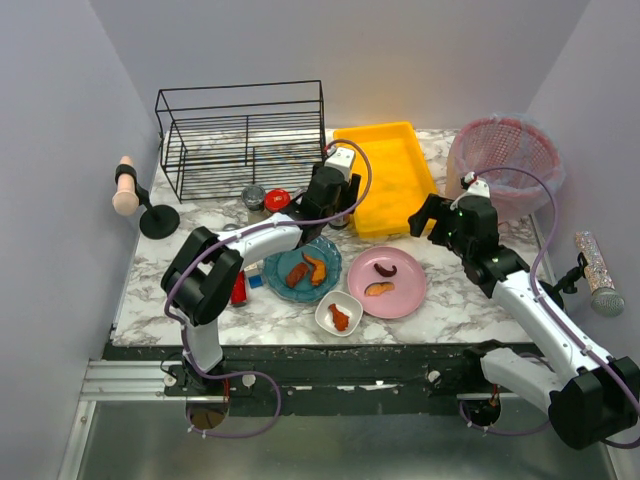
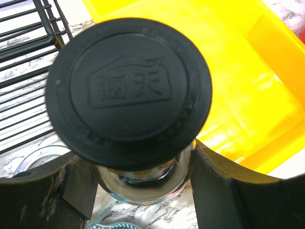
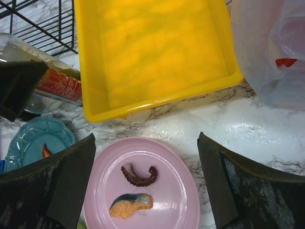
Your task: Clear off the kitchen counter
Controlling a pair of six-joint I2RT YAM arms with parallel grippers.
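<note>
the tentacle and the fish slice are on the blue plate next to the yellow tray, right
Not quite. The tentacle and the fish slice lie on the pink plate, not a blue one, as the right wrist view shows. That plate does sit next to the yellow tray.

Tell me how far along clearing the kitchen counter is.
Nothing looks done: the yellow tray is empty. In hand: the left jaws flank a black-capped glass bottle, grip unclear. Left: teal plate, pink plate and white bowl, plus jars by the wire rack, sit on the kitchen counter.
</note>
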